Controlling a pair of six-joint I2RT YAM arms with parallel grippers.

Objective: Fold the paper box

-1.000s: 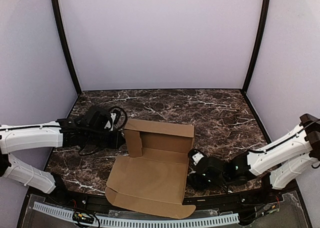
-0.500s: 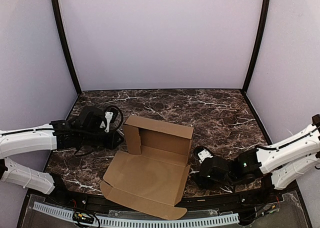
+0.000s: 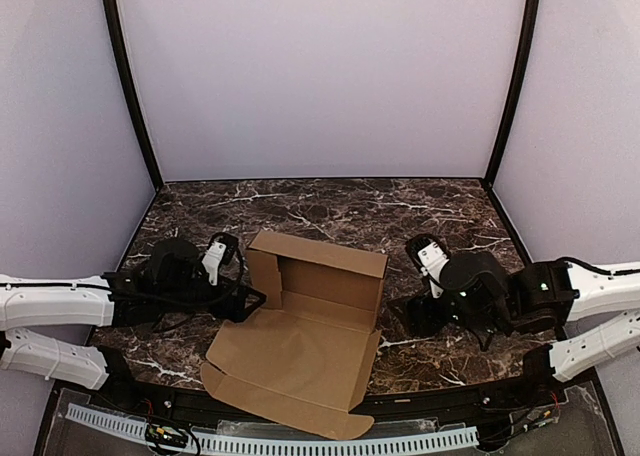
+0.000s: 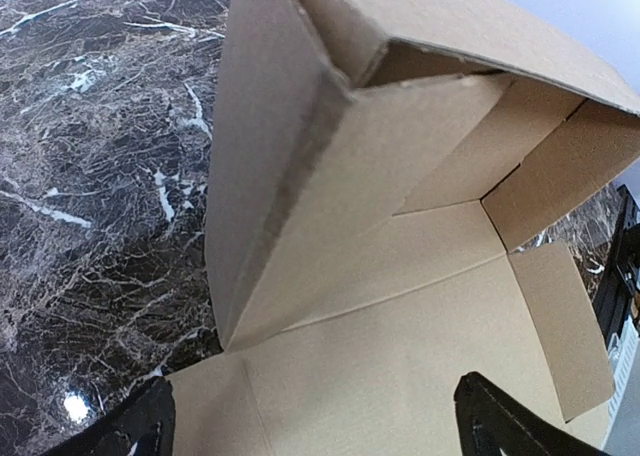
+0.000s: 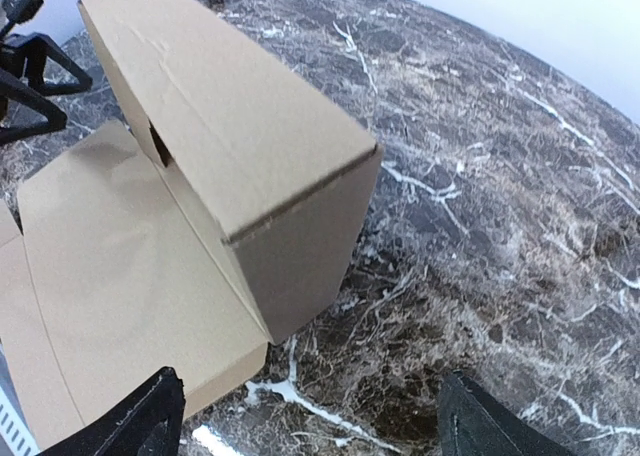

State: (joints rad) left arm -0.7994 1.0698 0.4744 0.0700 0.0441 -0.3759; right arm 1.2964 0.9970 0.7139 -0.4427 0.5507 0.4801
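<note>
The box (image 3: 315,311) sits mid-table, toward the near edge. It is part-formed: back wall and end walls stand upright, while the broad front panel with its flaps lies flat, pointing at the arm bases. Change noted: a second ago the left tool (image 3: 242,276) was pinched shut at the left end wall; it has since let go and drawn back, and its jaws are now spread wide, just beside that wall and touching nothing. The right tool (image 3: 412,281) has risen from low by the box's near right corner and is still just to the right of the right end wall; its jaws are also wide and hold nothing. The walls remain standing unsupported, so that fold appears to have held; the flat panel is judged the outstanding work. Both arms reach inward low over the table (image 3: 440,211), flanking the box.
</note>
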